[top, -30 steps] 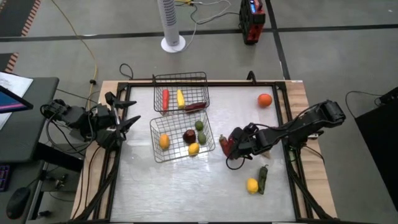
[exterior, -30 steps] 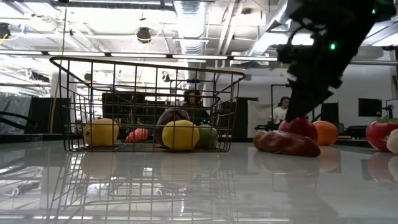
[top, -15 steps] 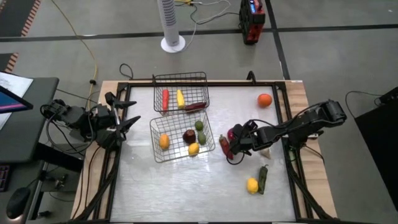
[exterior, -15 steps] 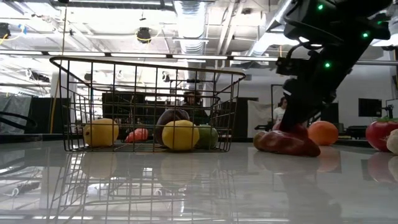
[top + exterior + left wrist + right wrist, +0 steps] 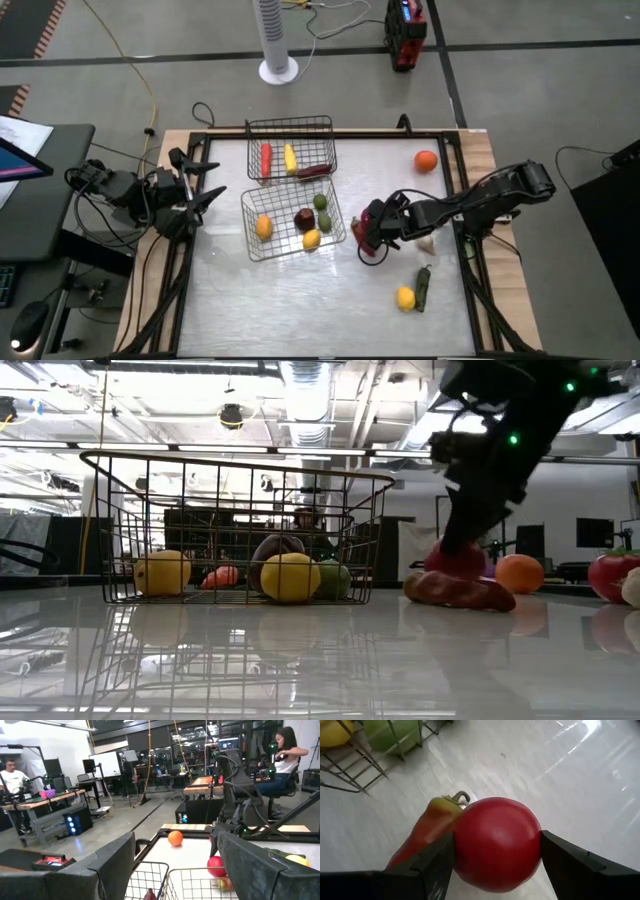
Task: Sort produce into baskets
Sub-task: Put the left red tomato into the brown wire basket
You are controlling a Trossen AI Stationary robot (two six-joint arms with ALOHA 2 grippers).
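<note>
The right pincer (image 5: 495, 855) pinches a red apple (image 5: 496, 842) across its widest part, low over the worktop (image 5: 300, 300) just beside the nearer basket (image 5: 292, 222). It looks light, hard and glossy, so likely to slip; gripping across the middle suits it. A reddish pepper (image 5: 422, 832) lies touching it. The left pincer (image 5: 205, 185) waits spread at the worktop's edge.

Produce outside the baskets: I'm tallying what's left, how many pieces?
7, though some may be hidden: orange at the far right, red apple in the right end effector, red pepper beside it, whitish bulb and another red piece near the right arm, lemon and dark chili nearest.
</note>
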